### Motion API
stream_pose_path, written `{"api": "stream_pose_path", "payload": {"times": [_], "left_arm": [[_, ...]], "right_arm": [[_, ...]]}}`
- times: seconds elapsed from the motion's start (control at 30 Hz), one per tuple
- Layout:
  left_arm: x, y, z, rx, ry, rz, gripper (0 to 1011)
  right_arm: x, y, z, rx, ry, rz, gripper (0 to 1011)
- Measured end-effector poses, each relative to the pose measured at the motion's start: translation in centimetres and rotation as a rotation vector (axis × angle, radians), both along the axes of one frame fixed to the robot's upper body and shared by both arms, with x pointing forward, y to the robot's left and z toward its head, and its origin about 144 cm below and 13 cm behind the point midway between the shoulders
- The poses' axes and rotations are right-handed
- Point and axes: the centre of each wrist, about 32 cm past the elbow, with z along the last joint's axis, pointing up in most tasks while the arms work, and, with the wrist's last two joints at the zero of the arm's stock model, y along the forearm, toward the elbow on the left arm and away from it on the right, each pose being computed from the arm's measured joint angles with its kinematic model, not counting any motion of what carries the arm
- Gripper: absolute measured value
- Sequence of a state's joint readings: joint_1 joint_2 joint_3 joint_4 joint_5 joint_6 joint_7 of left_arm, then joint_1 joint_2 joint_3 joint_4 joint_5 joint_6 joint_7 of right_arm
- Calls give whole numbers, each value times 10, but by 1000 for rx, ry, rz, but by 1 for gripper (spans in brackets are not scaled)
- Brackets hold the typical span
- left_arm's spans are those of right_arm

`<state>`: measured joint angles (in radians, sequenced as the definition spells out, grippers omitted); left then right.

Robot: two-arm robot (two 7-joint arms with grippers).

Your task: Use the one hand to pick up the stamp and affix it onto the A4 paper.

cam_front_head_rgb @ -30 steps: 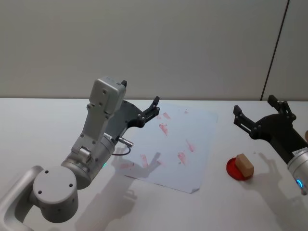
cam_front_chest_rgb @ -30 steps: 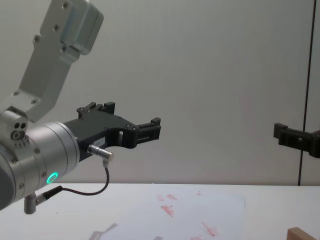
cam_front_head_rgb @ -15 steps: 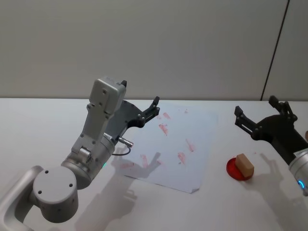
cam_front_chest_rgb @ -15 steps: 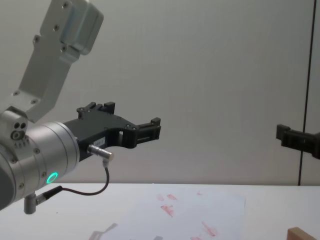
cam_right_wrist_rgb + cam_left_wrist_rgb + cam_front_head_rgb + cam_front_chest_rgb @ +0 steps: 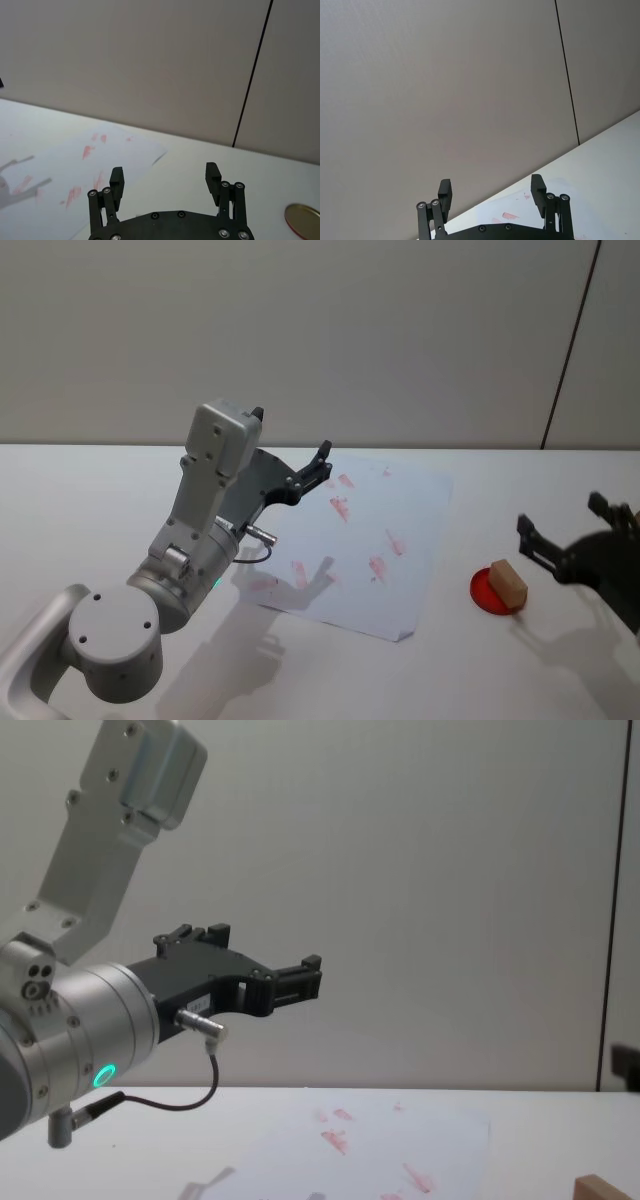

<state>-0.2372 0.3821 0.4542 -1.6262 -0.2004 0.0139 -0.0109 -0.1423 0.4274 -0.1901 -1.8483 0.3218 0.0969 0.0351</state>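
Closing on the stamp (image 5: 507, 583) looks like the step in hand. The small wooden block sits on a round red pad (image 5: 484, 596) on the tabletop (image 5: 100, 500), to the right of the paper (image 5: 420, 530) and clear of its edge. The right hand (image 5: 560, 512) hovers just beyond and to the right of the block without touching it, and its jaws are spread wider than the block.

To do this well, the hand should come down with the block centred between the jaws. They should meet two flat opposite faces above the pad, so the red disc is not caught or dragged along. A square, level hold matters, since a tilted block would likely print a smeared or partial mark. Lifting straight up before travelling left should keep the pad from sliding. The sheet already carries several reddish prints, and a bare patch near its right side looks the easiest target.

As to pose, the right arm reaches in from the lower right of the head view, with the hand pointing forward and leftward above the tabletop. The left hand (image 5: 322, 465) is held raised near the paper's far left corner, forearm up, its jaws also spread and holding nothing.
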Motion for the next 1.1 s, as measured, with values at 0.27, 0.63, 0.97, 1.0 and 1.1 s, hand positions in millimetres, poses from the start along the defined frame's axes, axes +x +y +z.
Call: {"api": "stream_pose_path", "payload": {"times": [0.27,0.63,0.97,1.0,1.1], "left_arm": [[0,0,0,0,0,0,1003],[0,0,0,0,0,0,1003],[0,0,0,0,0,0,1003],[0,0,0,0,0,0,1003],[0,0,0,0,0,0,1003]], "right_arm": [[-17,-10,-11,-51,110,-11,1001],[-15,-10,-26,-130,228,-10,1001],[-2,-1,-39,-168,278,11,1001],[-1,-1,-39,-170,278,12,1001],[4,3,-43,-177,280,20,1001]]}}
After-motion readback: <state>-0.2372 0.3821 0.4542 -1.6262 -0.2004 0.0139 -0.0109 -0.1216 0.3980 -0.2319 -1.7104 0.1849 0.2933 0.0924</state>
